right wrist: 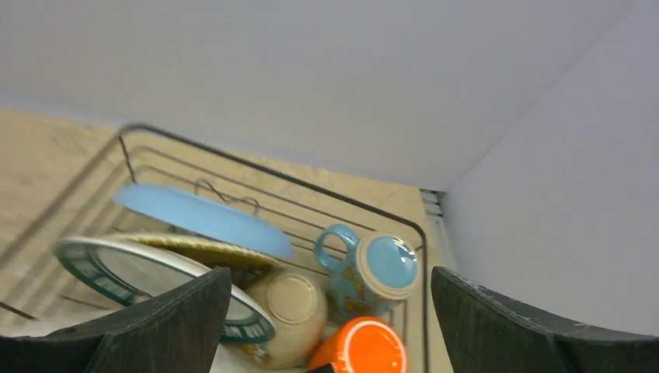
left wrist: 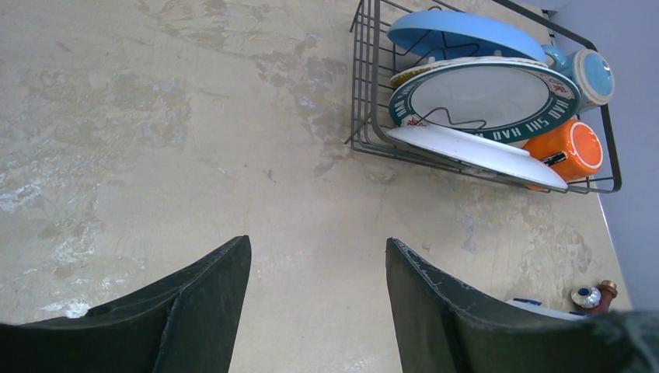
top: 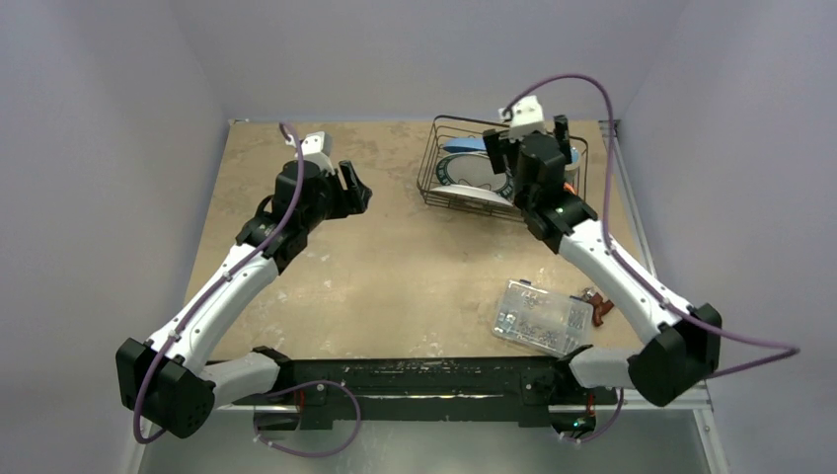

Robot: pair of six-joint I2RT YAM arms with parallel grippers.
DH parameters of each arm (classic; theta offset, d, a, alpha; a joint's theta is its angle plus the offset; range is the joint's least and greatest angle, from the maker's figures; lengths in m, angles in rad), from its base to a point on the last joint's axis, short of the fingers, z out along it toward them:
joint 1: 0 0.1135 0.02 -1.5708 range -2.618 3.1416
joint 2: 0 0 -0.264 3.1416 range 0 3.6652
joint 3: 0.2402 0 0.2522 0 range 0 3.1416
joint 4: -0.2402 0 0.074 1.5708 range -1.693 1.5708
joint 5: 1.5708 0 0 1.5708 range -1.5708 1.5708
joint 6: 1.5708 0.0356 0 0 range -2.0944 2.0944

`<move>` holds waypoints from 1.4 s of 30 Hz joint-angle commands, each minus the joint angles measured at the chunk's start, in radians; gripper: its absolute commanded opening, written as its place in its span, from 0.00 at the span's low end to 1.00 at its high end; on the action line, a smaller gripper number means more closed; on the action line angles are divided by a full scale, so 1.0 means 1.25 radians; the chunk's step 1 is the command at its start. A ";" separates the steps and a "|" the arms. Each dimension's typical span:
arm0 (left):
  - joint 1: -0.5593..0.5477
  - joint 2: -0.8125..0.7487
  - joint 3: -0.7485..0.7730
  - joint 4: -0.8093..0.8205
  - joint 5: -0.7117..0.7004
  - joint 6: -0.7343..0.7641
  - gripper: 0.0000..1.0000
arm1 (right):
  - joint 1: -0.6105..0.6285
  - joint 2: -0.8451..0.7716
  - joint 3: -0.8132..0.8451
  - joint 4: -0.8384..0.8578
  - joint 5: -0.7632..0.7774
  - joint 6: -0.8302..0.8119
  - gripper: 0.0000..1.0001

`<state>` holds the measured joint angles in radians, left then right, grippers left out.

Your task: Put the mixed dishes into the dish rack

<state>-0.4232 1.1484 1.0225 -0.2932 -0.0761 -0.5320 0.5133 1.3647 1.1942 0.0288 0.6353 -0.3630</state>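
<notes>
The black wire dish rack (top: 431, 168) stands at the table's far right. It holds the blue plate (left wrist: 458, 35), the yellow dark-rimmed plate (right wrist: 194, 250) and the green-rimmed white plate (left wrist: 482, 97) on edge. A white dish (left wrist: 482, 151) leans at the rack's front. The white bowl (right wrist: 291, 311) lies upside down beside the light-blue mug (right wrist: 373, 272) and the orange cup (right wrist: 365, 350). My right gripper (top: 528, 143) hovers over the rack's right end, open and empty. My left gripper (top: 357, 193) is open and empty above bare table, left of the rack.
A clear plastic box of small parts (top: 543, 316) lies near the right arm's base, with a small red-brown object (top: 600, 304) beside it. The back wall and right wall stand close behind the rack (right wrist: 311, 186).
</notes>
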 commanded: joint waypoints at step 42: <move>-0.022 -0.610 0.216 -0.277 -0.025 0.270 0.66 | -0.021 -0.835 0.093 -0.542 -0.195 0.603 0.99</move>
<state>-0.4477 0.3939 1.2778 -0.4980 -0.0662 -0.1974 0.4862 0.3134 1.2716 -0.6273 0.3939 0.3683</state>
